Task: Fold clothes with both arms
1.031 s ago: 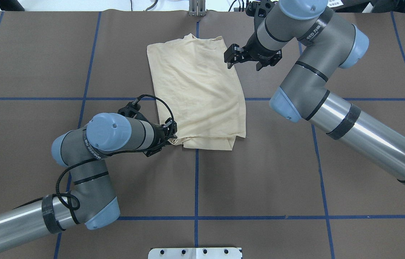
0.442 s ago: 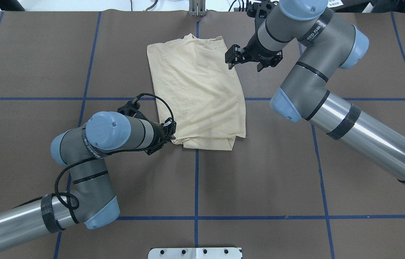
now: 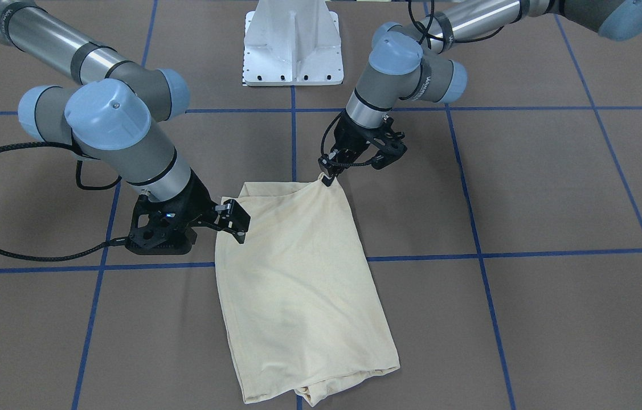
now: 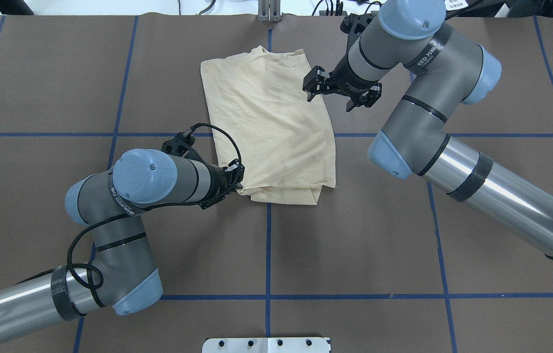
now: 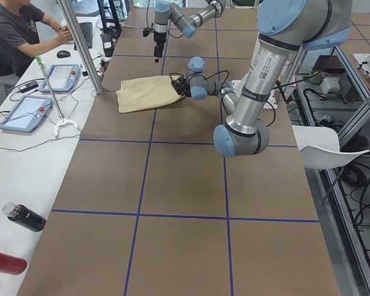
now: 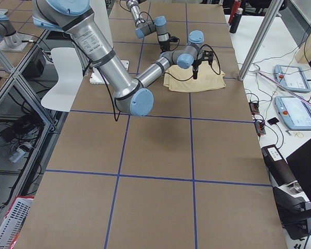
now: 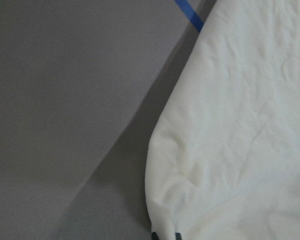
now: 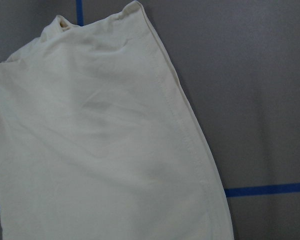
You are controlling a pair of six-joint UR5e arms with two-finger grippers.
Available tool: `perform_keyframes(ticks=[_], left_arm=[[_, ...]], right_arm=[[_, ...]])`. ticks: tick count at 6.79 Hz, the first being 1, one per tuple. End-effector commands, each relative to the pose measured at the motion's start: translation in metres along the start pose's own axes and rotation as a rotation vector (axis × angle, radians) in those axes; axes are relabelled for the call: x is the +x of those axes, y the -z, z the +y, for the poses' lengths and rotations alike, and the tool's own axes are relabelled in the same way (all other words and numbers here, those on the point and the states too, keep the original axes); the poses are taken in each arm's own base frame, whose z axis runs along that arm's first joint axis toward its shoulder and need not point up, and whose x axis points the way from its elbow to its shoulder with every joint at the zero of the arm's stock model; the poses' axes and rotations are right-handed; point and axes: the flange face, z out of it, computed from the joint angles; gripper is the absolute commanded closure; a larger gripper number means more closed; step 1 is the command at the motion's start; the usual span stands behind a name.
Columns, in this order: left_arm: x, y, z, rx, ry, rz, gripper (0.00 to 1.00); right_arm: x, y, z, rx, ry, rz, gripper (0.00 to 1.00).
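Shirt of pale cream-yellow knit (image 4: 269, 122) is laid lengthwise away from the robot on the brown bench (image 4: 36, 196), near corner pinched by closed jaws of the left arm (image 4: 178, 176); those of the right arm (image 4: 404, 49), by its far edge, are wide open.

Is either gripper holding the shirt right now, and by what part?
The left gripper pinches the T-shirt by the robot-side corner on its left. The right gripper is open above a side edge, holding nothing.
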Motion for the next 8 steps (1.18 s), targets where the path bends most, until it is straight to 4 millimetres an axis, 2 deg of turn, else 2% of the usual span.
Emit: perform_keyframes(ticks=[1,3,6,8], left_arm=[[0.003,0.005,0.002,-0.003,-0.024,0.011,1.0],[0.0,0.002,0.001,-0.001,-0.023,0.002,1.0],[0.0,0.0,0.001,-0.001,-0.025,0.003,1.0],[-0.001,-0.001,0.0,0.0,-0.027,0.001,1.0]], right_arm=[[0.0,-0.014,0.029,-0.008,-0.156,0.009,0.0],[-0.009,-0.062,0.083,0.05,-0.186,0.066,0.0],[-0.006,-0.083,0.1,0.02,-0.311,0.177,0.0],[-0.003,-0.088,0.108,0.016,-0.487,0.238,0.0]])
